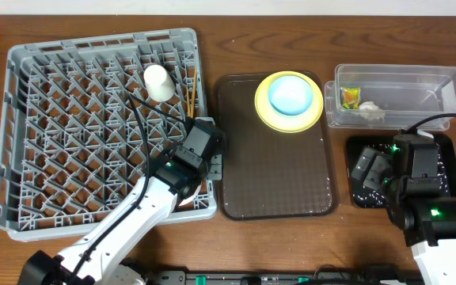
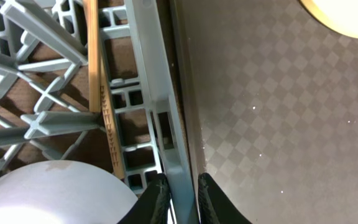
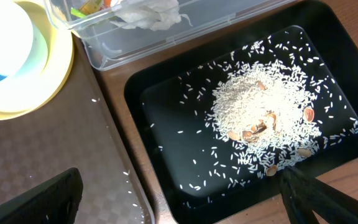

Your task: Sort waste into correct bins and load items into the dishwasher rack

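The grey dishwasher rack (image 1: 101, 127) holds the small white cup (image 1: 158, 81) and wooden chopsticks (image 1: 190, 95). My left gripper (image 1: 212, 165) is shut on the rack's right rim (image 2: 160, 106), beside the chopsticks (image 2: 95, 56); a white rounded dish (image 2: 55, 193) lies next to it. The yellow plate (image 1: 289, 101) with the light blue dish (image 1: 290, 93) sits on the brown tray. My right gripper (image 3: 179, 205) is open and empty over the black tray (image 3: 166, 99), which holds rice scraps (image 3: 266, 112). The clear tub (image 1: 398, 91) holds the wrapper (image 1: 349, 97) and tissue (image 1: 370, 111).
The brown serving tray (image 1: 275, 174) lies between the rack and the bins, touching the rack's right rim. A few loose rice grains lie on it (image 3: 126, 174). The black tray (image 1: 446, 170) stands just in front of the clear tub.
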Robot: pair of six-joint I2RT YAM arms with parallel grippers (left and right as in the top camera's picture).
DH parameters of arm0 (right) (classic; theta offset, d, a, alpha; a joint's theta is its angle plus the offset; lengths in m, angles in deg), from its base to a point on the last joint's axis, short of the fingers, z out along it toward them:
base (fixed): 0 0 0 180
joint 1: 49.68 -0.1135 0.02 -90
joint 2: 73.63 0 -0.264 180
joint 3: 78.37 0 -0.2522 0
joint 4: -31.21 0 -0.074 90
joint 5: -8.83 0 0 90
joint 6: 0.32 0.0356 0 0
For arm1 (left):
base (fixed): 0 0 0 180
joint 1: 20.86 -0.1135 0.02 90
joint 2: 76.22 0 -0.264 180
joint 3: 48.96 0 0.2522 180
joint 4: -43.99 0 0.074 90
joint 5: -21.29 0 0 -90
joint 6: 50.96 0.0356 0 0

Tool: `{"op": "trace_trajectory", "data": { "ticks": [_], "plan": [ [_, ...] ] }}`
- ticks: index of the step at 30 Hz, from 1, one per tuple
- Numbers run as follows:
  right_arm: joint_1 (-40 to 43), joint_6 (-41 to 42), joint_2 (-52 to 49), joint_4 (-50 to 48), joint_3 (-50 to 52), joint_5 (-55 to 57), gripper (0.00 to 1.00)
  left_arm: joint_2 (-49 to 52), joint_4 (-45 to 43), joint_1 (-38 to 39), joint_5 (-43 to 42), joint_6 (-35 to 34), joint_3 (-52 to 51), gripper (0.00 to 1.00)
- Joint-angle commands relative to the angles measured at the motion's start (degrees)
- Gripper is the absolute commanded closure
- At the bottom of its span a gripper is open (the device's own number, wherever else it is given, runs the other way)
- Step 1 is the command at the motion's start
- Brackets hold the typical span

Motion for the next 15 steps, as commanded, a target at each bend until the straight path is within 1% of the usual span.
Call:
{"op": "trace_trajectory", "data": {
  "ticks": [1,8,13,15],
  "plan": [
    [0.3,-0.5,0.0,0.0,-0.3,0.8,0.01,0.2,2.7,0.1,-1.0,0.6,1.0,0.81],
    [0.3,-0.5,0.0,0.0,-0.3,0.8,0.01,0.1,6.9,0.1,-1.0,0.6,1.0,0.81],
    [0.3,-0.5,0.0,0.0,-0.3,0.8,0.01,0.1,7.0,0.1,-6.4,0.6,1.0,0.81],
    [0.3,-0.5,0.0,0.0,-0.3,0.8,0.01,0.1,7.3,0.1,-7.0,0.6,1.0,0.81]
  ]
}}
